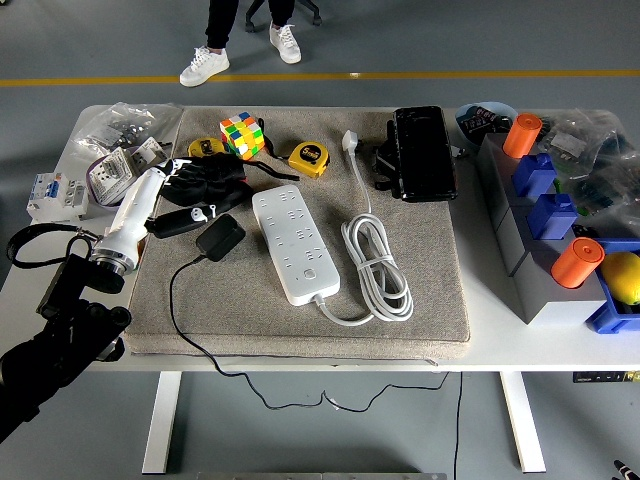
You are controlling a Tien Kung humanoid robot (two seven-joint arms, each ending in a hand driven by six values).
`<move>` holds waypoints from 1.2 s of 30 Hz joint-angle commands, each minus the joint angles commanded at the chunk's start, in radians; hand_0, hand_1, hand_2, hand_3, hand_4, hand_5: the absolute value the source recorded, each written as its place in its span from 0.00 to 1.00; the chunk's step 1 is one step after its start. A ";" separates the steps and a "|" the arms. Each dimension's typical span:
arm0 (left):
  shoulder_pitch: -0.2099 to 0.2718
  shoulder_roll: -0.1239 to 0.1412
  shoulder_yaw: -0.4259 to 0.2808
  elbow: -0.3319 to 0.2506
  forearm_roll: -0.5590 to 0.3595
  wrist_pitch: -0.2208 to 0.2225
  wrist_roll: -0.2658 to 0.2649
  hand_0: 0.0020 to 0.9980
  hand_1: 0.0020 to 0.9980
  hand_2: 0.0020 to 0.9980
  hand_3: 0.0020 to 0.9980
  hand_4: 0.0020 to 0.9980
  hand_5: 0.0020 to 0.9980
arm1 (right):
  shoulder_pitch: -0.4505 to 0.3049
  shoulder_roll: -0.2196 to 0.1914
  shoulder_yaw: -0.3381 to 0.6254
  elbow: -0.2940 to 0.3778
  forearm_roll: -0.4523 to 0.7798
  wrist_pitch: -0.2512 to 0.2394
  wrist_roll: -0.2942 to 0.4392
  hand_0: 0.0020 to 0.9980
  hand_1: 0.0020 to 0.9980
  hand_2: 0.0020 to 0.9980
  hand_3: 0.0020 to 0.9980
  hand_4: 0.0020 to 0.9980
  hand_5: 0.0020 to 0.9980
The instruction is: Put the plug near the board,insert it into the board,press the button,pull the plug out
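Plug (219, 237) lies bare; robot hand (195, 188) fingers indistinct.

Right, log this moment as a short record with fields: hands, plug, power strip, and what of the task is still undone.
left hand: white-forearmed hand with black fingers at the mat's left edge, fingers relaxed, holding nothing
right hand: not in view
plug: black block-shaped plug lying on the grey mat, apart from the hand, its thin black cable trailing off the near edge
board: long white power strip just right of the plug, sockets empty
white cord: coiled right of the strip
task state: plug near the board, not yet inserted
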 joint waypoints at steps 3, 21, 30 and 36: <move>0.028 -0.003 -0.027 -0.006 -0.124 -0.009 -0.064 0.63 0.72 0.74 0.73 0.97 0.47 | 0.003 0.001 0.001 0.000 -0.001 0.000 0.000 0.62 0.67 0.67 0.56 0.84 0.49; 0.100 0.006 -0.165 -0.023 -0.701 -0.051 -0.131 0.54 0.66 0.65 0.61 0.90 0.44 | 0.004 0.005 0.006 -0.005 -0.003 -0.003 -0.001 0.62 0.67 0.67 0.56 0.84 0.49; 0.108 0.004 -0.188 -0.017 -0.691 -0.060 -0.118 0.54 0.65 0.64 0.61 0.89 0.44 | 0.005 0.006 0.010 -0.008 -0.004 -0.003 -0.003 0.62 0.67 0.67 0.56 0.84 0.49; 0.113 0.005 -0.202 -0.014 -0.682 -0.065 -0.106 0.54 0.65 0.63 0.60 0.87 0.42 | 0.004 0.007 0.012 -0.008 -0.006 -0.003 -0.003 0.61 0.67 0.67 0.56 0.84 0.49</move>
